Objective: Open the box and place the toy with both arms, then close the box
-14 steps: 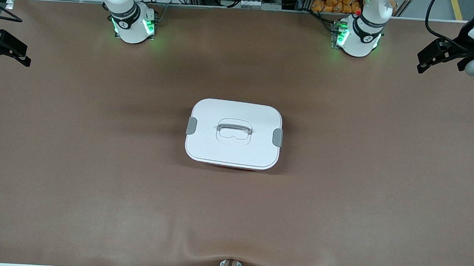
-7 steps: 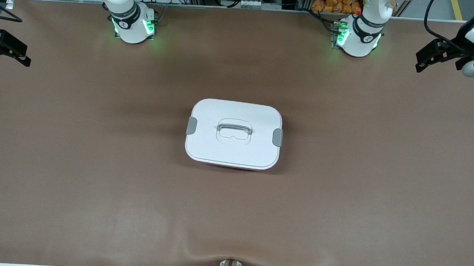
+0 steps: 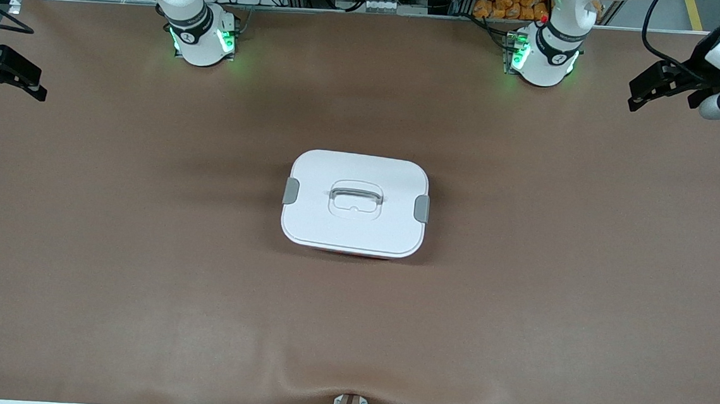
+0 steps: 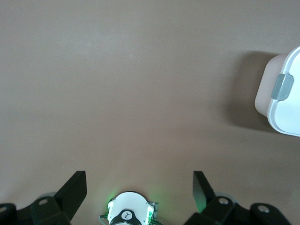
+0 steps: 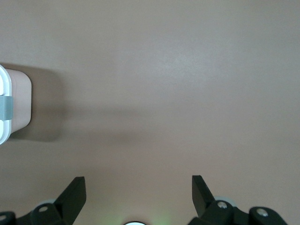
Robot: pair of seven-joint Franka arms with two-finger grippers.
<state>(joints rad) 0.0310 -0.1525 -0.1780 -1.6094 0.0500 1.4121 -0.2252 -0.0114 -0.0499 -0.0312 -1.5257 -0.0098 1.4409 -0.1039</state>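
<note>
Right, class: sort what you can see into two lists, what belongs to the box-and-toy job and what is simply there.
Job:
box, lid shut, both clips down
left end effector, open
right end effector, open
(no toy in view)

Simply there:
brown table
orange packets past the table's edge

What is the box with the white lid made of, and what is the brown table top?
The box looks like plastic: its white lid is smooth with moulded rounded corners, grey clips and a pale pink wall. The table cover seems a soft matte brown sheet, maybe leather-like vinyl, since it ripples near the camera's edge.
</note>
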